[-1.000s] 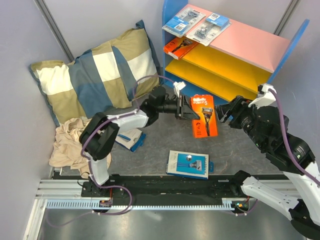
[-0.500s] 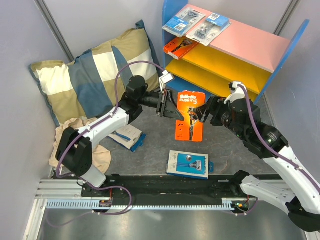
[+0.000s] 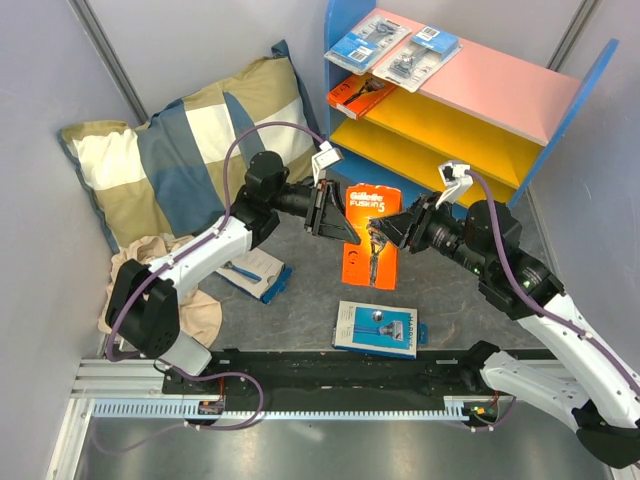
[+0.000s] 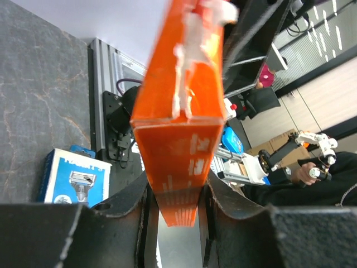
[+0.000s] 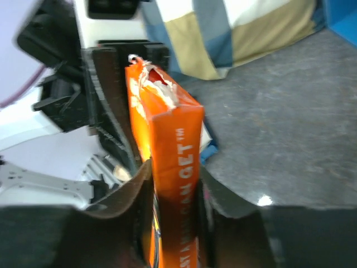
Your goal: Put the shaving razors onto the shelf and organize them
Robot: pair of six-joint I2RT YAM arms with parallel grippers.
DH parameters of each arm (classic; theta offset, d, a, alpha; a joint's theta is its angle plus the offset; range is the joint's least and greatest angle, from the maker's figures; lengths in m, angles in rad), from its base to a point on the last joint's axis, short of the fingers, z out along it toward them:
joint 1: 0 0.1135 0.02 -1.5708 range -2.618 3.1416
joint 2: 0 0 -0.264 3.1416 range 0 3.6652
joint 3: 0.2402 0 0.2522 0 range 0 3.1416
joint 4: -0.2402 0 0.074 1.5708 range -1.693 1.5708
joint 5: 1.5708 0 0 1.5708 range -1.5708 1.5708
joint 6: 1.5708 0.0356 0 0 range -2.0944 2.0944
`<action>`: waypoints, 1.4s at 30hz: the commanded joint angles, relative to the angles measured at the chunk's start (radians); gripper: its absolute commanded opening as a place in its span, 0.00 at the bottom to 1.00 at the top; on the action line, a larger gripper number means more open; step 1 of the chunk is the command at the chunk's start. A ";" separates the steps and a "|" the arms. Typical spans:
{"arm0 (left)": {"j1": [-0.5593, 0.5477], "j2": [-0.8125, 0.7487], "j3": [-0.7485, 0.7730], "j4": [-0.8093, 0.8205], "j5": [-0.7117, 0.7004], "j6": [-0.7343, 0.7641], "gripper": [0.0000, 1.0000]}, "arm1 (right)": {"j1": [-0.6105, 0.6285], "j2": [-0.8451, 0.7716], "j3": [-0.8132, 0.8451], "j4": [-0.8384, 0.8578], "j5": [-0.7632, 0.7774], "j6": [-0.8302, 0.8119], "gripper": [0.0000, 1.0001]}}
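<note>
An orange razor box [image 3: 372,238] hangs upright above the grey floor, held from both sides. My left gripper [image 3: 335,211] is shut on its left edge, and the box [image 4: 178,111] fills the gap between the jaws [image 4: 175,206]. My right gripper [image 3: 397,228] is shut on the right edge, its pads tight against the box [image 5: 170,162]. The shelf [image 3: 500,90] stands at the back right. Two blister packs [image 3: 367,42] [image 3: 418,55] lie on its pink top and another orange box [image 3: 358,93] on the board below. A blue and white razor box [image 3: 377,328] lies flat near the front.
A checked pillow [image 3: 190,150] leans in the back left corner, with a beige cloth [image 3: 140,290] in front of it. Another blue pack [image 3: 258,277] lies on the floor under my left arm. The arm rail [image 3: 330,372] runs along the near edge.
My left gripper lifted the upright orange box and moved it a little left. My right gripper reached left to it and closed on its right edge.
</note>
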 commanded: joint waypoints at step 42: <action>-0.229 0.075 0.071 0.330 -0.574 -0.299 0.97 | 0.008 -0.432 -0.127 0.330 0.773 0.176 0.15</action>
